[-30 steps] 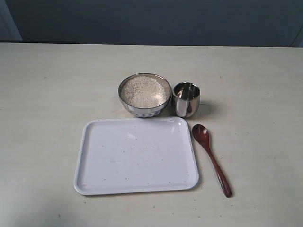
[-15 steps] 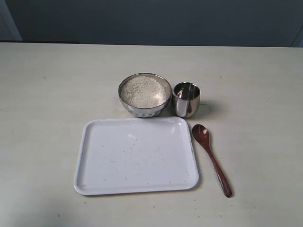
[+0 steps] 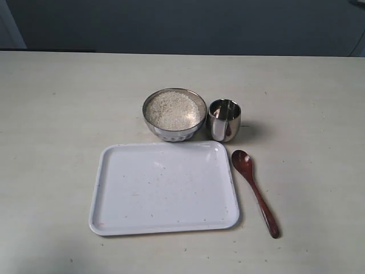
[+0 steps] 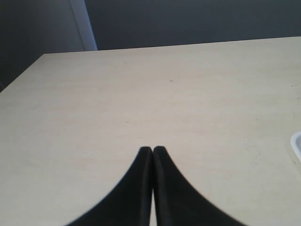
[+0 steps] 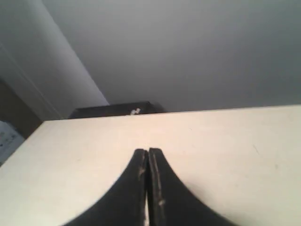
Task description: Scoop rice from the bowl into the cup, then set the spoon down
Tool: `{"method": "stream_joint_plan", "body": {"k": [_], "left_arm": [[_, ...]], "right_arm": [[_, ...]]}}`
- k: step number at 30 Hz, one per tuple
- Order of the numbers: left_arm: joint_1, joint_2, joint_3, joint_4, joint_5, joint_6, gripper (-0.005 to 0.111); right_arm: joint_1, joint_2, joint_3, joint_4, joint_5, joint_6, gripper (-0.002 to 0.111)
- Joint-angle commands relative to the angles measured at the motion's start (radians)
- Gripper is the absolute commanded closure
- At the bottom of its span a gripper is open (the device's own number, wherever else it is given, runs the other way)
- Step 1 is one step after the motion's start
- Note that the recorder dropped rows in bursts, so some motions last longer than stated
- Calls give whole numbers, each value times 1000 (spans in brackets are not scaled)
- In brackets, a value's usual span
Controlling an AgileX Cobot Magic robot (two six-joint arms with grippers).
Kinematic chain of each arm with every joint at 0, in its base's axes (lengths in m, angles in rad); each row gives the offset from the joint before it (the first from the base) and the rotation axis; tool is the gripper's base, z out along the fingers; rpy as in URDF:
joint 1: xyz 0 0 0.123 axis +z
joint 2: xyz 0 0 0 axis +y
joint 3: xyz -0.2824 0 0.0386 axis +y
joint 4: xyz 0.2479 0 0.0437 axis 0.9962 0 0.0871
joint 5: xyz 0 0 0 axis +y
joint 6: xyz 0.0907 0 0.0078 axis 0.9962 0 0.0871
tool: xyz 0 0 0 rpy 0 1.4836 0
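Nothing on the table has moved in the last second. My left claw is pinched shut, empty, over the table. At the tray's 12 o'clock, rice fills the bowl; the cup stands just beside it at 3 o'clock; the spoon lies at the tray's 3 o'clock, handle toward 5. My right claw, likewise shut, holds nothing.

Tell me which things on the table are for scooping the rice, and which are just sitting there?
For the job:
rice
bowl
cup
spoon

Just lying about:
white tray, with only a few specks on it
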Motion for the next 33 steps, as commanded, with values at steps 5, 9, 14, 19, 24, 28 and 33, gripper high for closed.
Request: {"method": "stream_joint_plan", "body": {"k": [5,9,14,19,24,28,33], "left_arm": [[-2,1,-8,0,-13,-5,106],[-2,1,-8,0,-13,-5,106],[-2,1,-8,0,-13,-5,106],[-2,1,-8,0,-11,-5,106],[-2,1,-8,0,-11,-5,106],[-2,1,-8,0,-11,-5,106],[-2,1,-8,0,-11,-5,106]], "right_arm": [[5,173,-9,-7,672,-239,109],[5,181,-7,-7,1084,-547,109],[5,172,-20,262,1246,-763,109],[5,145,-28,1108,1130,-1425,109],[66,145,-28,1717,1315,-2010,109],[206,150,-28,1777,1454,-2028,109],[373,210,-28,1738,1543,-1998,109]]}}
